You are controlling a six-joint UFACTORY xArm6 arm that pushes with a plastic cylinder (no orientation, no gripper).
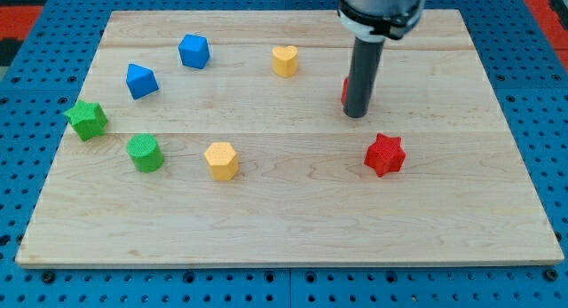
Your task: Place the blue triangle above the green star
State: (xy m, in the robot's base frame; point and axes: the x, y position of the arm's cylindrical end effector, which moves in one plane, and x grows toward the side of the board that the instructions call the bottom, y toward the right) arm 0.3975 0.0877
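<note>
The blue triangle lies at the board's upper left. The green star sits at the left edge, below and to the left of the triangle. My tip rests on the board right of centre, far to the right of both blocks. It stands just in front of a red block that the rod mostly hides.
A blue cube lies up and right of the triangle. A green cylinder and a yellow hexagon sit at lower left. A yellow heart is at top centre. A red star lies below my tip.
</note>
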